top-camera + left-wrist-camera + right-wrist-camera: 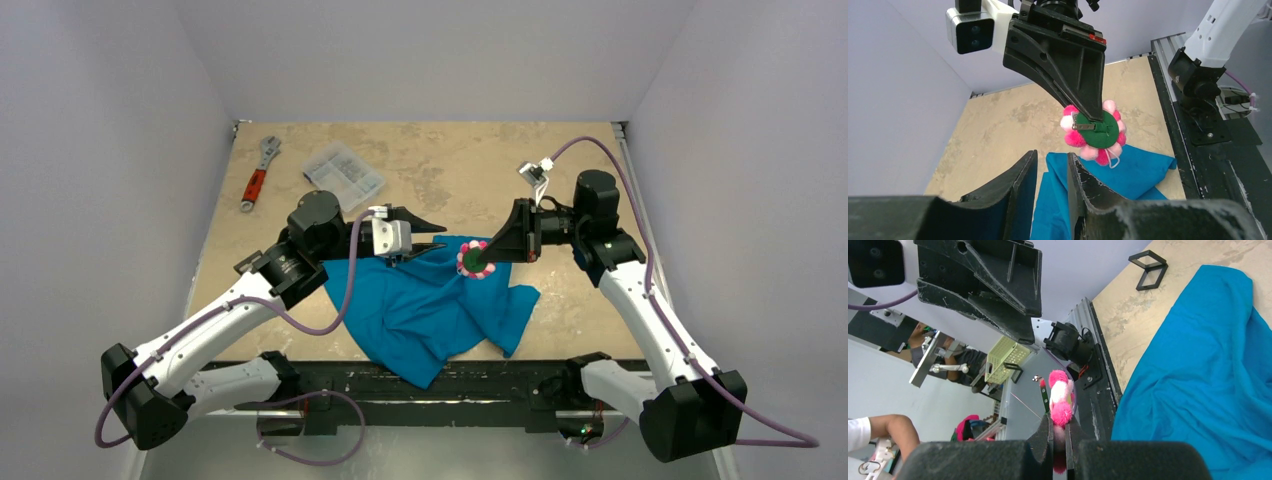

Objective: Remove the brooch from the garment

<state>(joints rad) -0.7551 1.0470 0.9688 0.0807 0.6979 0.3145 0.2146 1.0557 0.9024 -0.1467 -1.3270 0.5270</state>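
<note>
The brooch (476,259), pink and white pompom petals on a green felt back with a metal clip, is held in my right gripper (488,262), high above the upper part of the teal garment (430,310). In the left wrist view the brooch (1095,131) hangs clear of the cloth (1143,170), pinched by the right gripper (1093,117). In the right wrist view the jaws (1059,424) are shut on the brooch (1060,400), with the garment (1208,370) at the right. My left gripper (432,235) is open and empty above the garment's upper left part; it also shows in its own view (1052,157).
A red-handled adjustable wrench (258,175) and a clear plastic box of small parts (343,174) lie at the back left of the tan table (450,160). The garment's lower corner reaches the table's near edge.
</note>
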